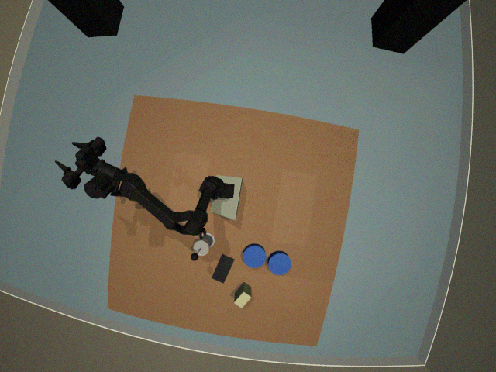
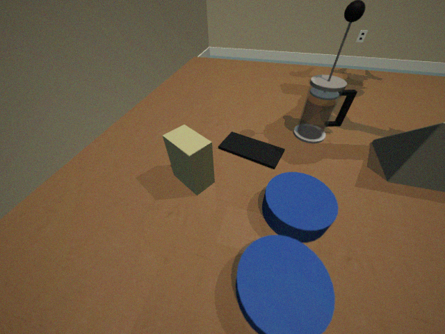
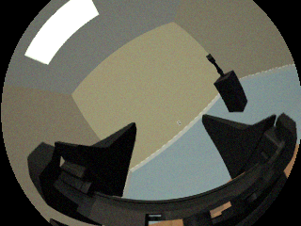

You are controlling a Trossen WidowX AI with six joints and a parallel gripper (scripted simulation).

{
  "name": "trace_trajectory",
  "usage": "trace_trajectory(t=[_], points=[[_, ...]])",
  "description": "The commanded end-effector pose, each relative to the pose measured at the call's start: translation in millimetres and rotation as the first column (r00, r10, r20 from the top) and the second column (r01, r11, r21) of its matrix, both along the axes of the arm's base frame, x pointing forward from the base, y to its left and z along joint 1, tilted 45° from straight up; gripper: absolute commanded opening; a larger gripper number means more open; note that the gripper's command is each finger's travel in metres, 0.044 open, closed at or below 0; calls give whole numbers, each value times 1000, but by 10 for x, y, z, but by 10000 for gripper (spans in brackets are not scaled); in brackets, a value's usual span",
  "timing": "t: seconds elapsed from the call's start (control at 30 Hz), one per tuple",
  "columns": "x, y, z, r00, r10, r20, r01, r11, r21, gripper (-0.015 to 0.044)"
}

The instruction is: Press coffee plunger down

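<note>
The coffee press (image 1: 201, 247) (image 2: 318, 111) stands upright on the wooden table, with a clear body, a pale lid and a black handle. Its plunger is up: the black knob (image 1: 194, 256) (image 2: 354, 10) sits high above the lid on a long thin rod. My gripper (image 1: 64, 152) (image 3: 169, 121) is open and empty, beyond the table's left edge in the top view and well away from the press. It is out of sight in the exterior view. The wrist view shows walls and blue floor between the fingers, not the press.
A flat black block (image 1: 222, 268) (image 2: 251, 149) lies near the press. A cream block (image 1: 242, 299) (image 2: 188, 158) and two blue discs (image 1: 254, 256) (image 1: 279, 263) stand farther off. A grey-green sloped block (image 1: 230, 206) (image 2: 416, 158) is beside the arm's base. My forearm passes close to the press in the top view.
</note>
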State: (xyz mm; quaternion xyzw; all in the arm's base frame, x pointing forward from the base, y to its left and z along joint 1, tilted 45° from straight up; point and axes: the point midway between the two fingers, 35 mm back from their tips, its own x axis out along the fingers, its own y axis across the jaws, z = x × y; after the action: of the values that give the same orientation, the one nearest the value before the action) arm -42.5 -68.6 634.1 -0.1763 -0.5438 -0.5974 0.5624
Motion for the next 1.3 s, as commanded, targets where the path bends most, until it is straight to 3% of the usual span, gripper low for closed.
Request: trace_trajectory(t=[0.0,0.3,0.5,0.7,0.9,1.27], points=[[-6,-7,-3,1000,3,3,-3,1000,1,426],[-234,-631,-315,947,212,240,-245,963,115,440],[-78,-1274,-727,848,322,422,-450,857,250,440],[410,-1768,-1193,750,382,539,-624,680,385,440],[1098,-2041,-1769,718,364,594,-693,453,560,440],[2353,-1696,-2744,774,414,480,-544,46,838,440]])
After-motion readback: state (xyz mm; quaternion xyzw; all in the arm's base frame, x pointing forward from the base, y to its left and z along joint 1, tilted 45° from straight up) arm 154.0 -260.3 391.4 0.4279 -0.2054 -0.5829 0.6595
